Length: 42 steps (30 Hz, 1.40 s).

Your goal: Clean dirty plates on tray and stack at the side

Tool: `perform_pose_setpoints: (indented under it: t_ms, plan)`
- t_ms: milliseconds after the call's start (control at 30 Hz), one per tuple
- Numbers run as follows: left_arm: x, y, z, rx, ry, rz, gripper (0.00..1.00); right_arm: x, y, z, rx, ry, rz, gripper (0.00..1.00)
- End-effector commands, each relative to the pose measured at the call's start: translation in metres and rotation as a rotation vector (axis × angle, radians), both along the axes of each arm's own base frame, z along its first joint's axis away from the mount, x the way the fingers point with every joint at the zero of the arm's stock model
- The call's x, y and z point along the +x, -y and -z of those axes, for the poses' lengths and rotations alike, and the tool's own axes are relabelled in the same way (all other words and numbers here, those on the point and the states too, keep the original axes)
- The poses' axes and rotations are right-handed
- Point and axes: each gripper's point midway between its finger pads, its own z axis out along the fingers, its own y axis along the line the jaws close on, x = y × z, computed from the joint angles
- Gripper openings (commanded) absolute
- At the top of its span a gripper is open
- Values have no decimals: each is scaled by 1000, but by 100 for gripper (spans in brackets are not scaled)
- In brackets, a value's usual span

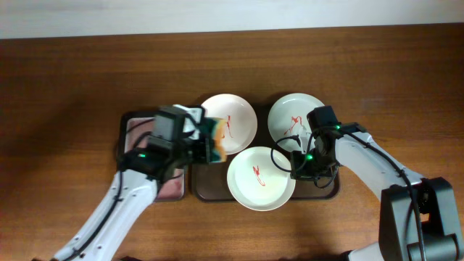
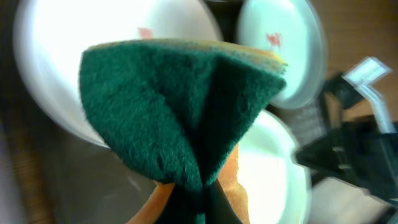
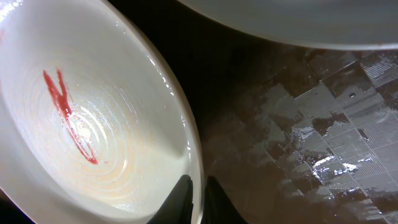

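Note:
Three white plates with red smears lie on a dark tray (image 1: 217, 190): one at the back left (image 1: 235, 116), one at the back right (image 1: 290, 116), one at the front (image 1: 259, 180). My left gripper (image 1: 206, 148) is shut on a green and orange sponge (image 2: 180, 106), held just left of the front plate, over the tray. My right gripper (image 3: 198, 202) is shut on the front plate's right rim (image 3: 193, 149); it also shows in the overhead view (image 1: 296, 165). The red smear (image 3: 68, 115) sits in that plate's middle.
A second, smaller dark tray (image 1: 138, 130) lies to the left under my left arm. The brown wooden table (image 1: 72, 87) extends on all sides. My right arm (image 1: 377, 163) reaches in from the lower right.

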Motion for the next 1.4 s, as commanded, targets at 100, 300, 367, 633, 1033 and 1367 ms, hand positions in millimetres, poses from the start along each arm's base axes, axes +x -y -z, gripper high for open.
perform_pose_setpoints:
  t_ms: [100,300,367,633,1033,1367]
  plan:
    - [-18,86,35,-150,-182,0,0,-4,-1,4,-7,-14,-3,11]
    - [-37,125,93,-132,-311,-17,0,-4,-1,4,-7,-14,-3,11]
    - [-40,125,106,-92,-320,-24,0,-4,-1,4,-7,-14,-3,11]
    - [-46,57,130,226,-372,-143,0,-5,-1,4,-8,-17,-3,11]
    - [-27,76,34,138,-207,50,0,-7,-10,0,50,-32,-4,38]
    - [-4,-53,29,331,-248,-146,0,3,-27,-19,156,12,-61,49]
